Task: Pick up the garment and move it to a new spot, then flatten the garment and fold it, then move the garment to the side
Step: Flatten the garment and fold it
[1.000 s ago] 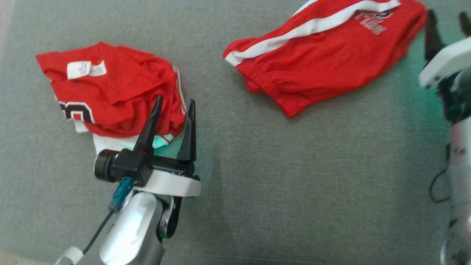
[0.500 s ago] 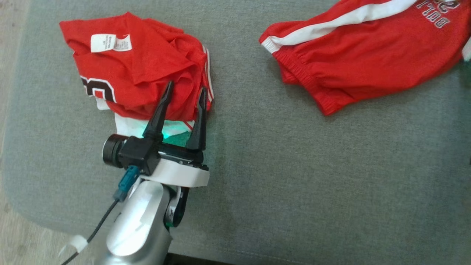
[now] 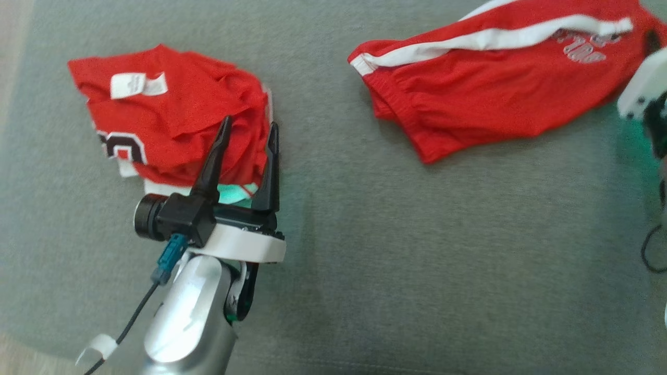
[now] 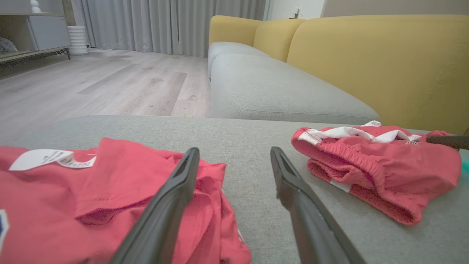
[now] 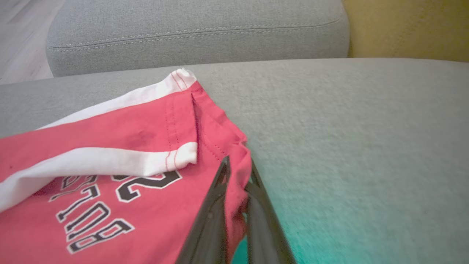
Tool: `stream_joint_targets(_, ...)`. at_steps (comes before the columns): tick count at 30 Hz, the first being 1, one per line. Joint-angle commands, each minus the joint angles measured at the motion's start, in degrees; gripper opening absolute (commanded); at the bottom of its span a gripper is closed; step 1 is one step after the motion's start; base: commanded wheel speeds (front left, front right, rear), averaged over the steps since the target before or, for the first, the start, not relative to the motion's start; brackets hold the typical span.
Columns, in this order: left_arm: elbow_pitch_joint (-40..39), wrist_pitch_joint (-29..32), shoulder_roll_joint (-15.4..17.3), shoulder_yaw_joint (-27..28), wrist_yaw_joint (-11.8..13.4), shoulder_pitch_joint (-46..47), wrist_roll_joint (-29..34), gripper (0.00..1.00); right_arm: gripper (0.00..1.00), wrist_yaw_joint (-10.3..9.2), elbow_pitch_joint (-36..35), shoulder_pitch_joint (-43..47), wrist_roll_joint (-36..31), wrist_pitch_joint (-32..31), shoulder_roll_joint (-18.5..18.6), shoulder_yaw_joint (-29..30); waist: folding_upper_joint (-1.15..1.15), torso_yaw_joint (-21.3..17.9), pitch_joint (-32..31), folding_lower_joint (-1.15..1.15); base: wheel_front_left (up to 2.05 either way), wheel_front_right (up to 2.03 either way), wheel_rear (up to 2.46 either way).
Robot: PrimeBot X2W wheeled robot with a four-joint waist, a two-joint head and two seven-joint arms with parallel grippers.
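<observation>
On the cushion (image 3: pixel 417 260) before you, the shirt (image 3: pixel 177 114) lay at ten o'clock and the shorts (image 3: pixel 495 104) at two o'clock, well apart.

The shorts (image 3: pixel 484 104) ran past the head view's top edge. Print on the shirt's (image 3: pixel 172 120) white label (image 3: pixel 136 85) was too small to read.

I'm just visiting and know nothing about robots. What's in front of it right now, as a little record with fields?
surface: grey cushion
on its left: crumpled red shirt, white tag facing up
on its right: red shorts, white-striped
left end effector: open, fingers at the shirt's edge, holding nothing
right end effector: shut on a corner of the shorts
</observation>
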State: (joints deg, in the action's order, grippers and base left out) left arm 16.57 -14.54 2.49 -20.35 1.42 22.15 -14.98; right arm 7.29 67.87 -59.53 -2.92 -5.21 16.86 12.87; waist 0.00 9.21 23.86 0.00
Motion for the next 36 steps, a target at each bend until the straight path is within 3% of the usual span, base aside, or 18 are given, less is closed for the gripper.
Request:
stream_joint_targets(1,-1.1,-0.5,0.5,2.2,-0.3,-0.4,0.4,1.0,0.0,0.2,-0.9,1.3,0.8,1.6,-0.1,-1.5,0.0,-2.2,-2.1,0.0,0.0,0.0,0.0)
stream_joint_targets(14,-0.2,-0.5,0.4,3.5,-0.9,-5.1,0.3,1.0,0.0,0.2,0.4,13.0,9.4,10.9,3.9,5.6,0.0,-6.3,-8.8,0.0,0.0,0.0,0.0)
stream_joint_targets(23,-0.2,-0.5,0.4,3.8,-1.2,-6.9,0.6,1.0,0.0,0.2,-1.5,16.0,14.0,13.3,1.3,7.0,0.0,-6.8,-9.7,0.0,0.0,0.0,0.0)
stream_joint_targets(30,0.6,-0.5,0.4,3.6,-1.5,-7.1,0.7,1.0,0.0,0.2,-6.5,16.2,18.8,14.5,-2.5,2.6,0.0,-5.9,-11.2,0.0,0.0,0.0,0.0)
stream_joint_targets(36,0.8,-0.5,0.4,3.4,-1.2,-7.8,0.2,1.0,0.0,0.2,-17.2,17.9,28.4,13.3,-7.2,-7.2,0.0,-4.8,-13.2,0.0,0.0,0.0,0.0)
